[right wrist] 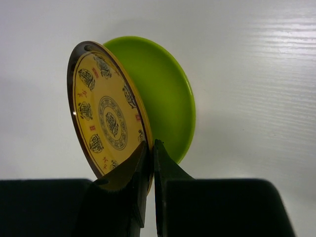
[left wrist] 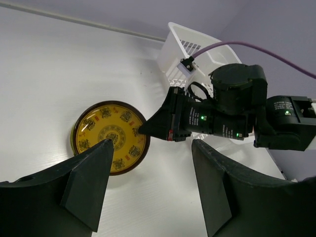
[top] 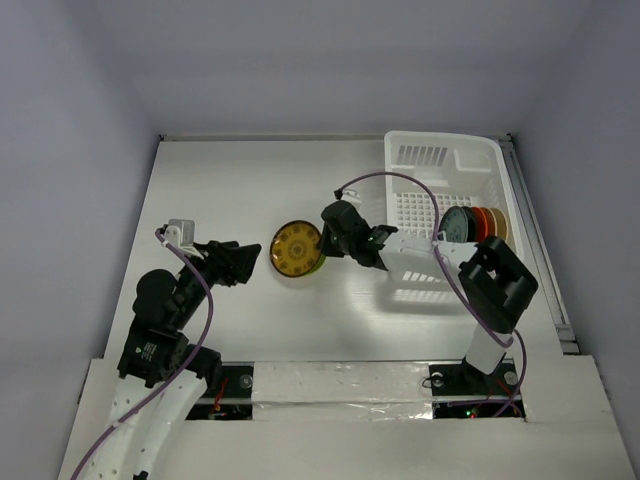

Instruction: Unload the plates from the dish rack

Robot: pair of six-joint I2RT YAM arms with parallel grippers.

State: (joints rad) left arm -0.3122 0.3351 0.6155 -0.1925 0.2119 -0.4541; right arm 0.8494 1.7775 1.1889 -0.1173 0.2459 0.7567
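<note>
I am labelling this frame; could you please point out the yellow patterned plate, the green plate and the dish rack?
yellow patterned plate (right wrist: 106,121): right wrist view, centre of its decorated face.
green plate (right wrist: 168,98): right wrist view, its bare inner surface.
dish rack (top: 425,155): top external view, its far slotted wall.

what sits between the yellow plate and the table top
A green plate, right behind the yellow plate that the right claw pinches by its rim. The right wrist view shows it best.
</note>
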